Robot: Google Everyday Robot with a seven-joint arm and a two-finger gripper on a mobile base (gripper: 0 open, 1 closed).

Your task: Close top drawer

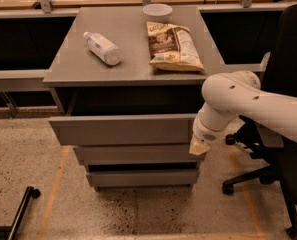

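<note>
The top drawer point(123, 129) is a wide grey drawer with a plain front panel. It stands well out from the cabinet point(133, 64), with a wide dark gap showing above its front. My gripper point(199, 146) is at the end of the white arm, pressed against the right end of the drawer front. Only its cream-coloured tip shows.
On the cabinet top lie a white bottle point(102, 48) on its side, a chip bag point(173, 46) and a white bowl point(157, 10). Two shorter drawer fronts point(138, 176) sit below. A black office chair point(283, 134) stands at the right. A black wheeled leg point(18, 209) is at bottom left.
</note>
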